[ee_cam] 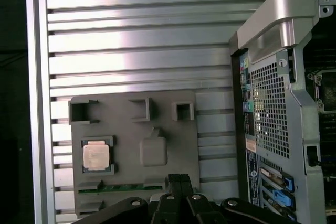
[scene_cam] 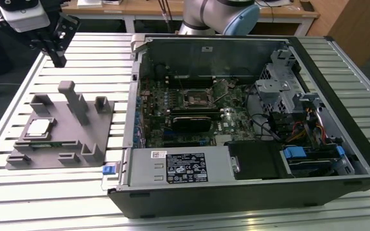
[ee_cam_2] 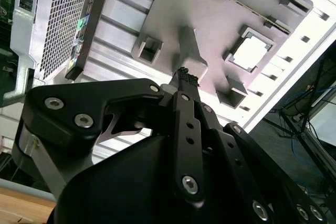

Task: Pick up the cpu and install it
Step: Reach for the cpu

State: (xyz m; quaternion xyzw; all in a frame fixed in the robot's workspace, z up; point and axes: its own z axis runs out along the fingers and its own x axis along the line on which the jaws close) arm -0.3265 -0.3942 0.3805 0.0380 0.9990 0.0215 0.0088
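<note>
- Hovering at the exterior view's upper left, the hand [scene_cam: 58,62] has its fingers pressed together, gripping nothing, above the slatted worktop [scene_cam: 44,192].
- Grey fixture [scene_cam: 69,149], lying on the worktop: the cpu [scene_cam: 38,127] rests flat in its square recess, well apart from the hand.
- Open computer case [scene_cam: 236,198], at the exterior view's right: black motherboard socket [scene_cam: 196,97] near its middle.

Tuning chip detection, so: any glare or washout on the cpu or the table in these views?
Exterior view: small square silvery-white cpu evenly lit, clear against its grey plastic fixture. Second wrist view: cpu top blown out to near white. First wrist view: bright glare bands on the ribbed aluminium table; cpu unglared, slightly pinkish.
</note>
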